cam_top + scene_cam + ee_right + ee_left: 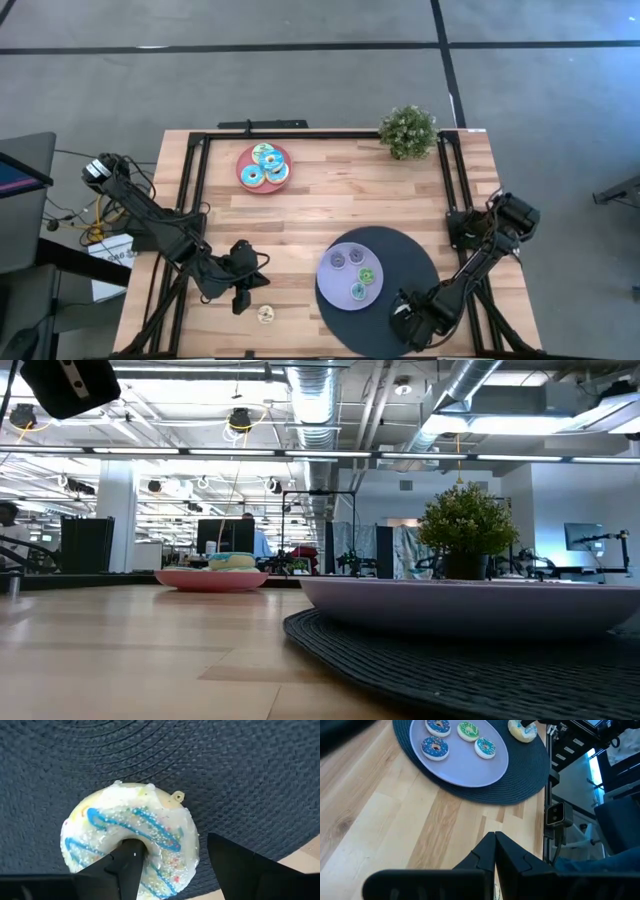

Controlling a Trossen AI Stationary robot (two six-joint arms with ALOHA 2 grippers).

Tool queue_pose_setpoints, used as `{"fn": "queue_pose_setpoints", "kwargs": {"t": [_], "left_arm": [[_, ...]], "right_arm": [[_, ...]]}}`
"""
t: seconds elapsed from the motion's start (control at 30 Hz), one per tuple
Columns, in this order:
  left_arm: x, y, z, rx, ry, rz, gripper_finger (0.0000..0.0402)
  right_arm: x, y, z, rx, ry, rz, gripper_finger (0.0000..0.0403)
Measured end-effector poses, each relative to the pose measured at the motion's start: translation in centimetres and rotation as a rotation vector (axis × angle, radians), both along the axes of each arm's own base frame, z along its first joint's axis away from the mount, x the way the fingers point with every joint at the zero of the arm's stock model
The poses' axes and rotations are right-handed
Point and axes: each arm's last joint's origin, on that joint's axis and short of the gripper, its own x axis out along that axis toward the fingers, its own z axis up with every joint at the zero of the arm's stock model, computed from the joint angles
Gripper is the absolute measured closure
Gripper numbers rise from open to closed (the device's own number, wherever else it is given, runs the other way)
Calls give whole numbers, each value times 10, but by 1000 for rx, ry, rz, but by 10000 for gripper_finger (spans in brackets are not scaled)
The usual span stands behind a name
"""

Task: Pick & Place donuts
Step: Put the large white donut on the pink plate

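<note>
A white-iced donut with blue drizzle (131, 837) lies flat on the dark woven mat (410, 262), near the mat's front edge. My right gripper (182, 867) points down over it, open, one finger in its hole and the other outside its rim. Several small donuts (358, 274) lie on the lavender plate (328, 282) on the mat. Three light blue donuts (264, 166) sit on the pink plate (243, 170) at the back. A cream donut (265, 315) lies on the wood beside my left gripper (240, 296), which is shut and holds nothing. My right gripper comes from above, pointing down. One finger (127, 867) stands in the donut's hole, and the other (240, 865) stands outside the rim (192, 852) with a gap to it. Whether the inner finger touches the donut, I cannot tell. The donut lies flat on the mat.
A potted plant (408, 131) stands at the table's far right corner. Black frame rails (200, 180) run along the left, right and far edges. Bare wood (300, 225) lies between the pink plate and the mat.
</note>
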Motion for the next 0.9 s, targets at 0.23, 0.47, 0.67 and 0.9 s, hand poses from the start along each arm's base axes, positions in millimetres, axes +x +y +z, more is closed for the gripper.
{"fn": "queue_pose_setpoints", "kwargs": {"t": [0.23, 0.47, 0.67, 0.9], "left_arm": [[0, 0, 0, 0, 0, 0, 401], [0, 0, 0, 4, 1, -6, 401], [-4, 2, 9, -39, -7, -40, 401], [-25, 18, 45, -62, -146, -81, 401]], "right_arm": [[2, 0, 1, 22, -7, 43, 232], [2, 1, 4, 29, -5, 43, 289], [3, -5, 43, 74, -100, 20, 294], [19, -43, 101, 42, -444, -70, 290]]}}
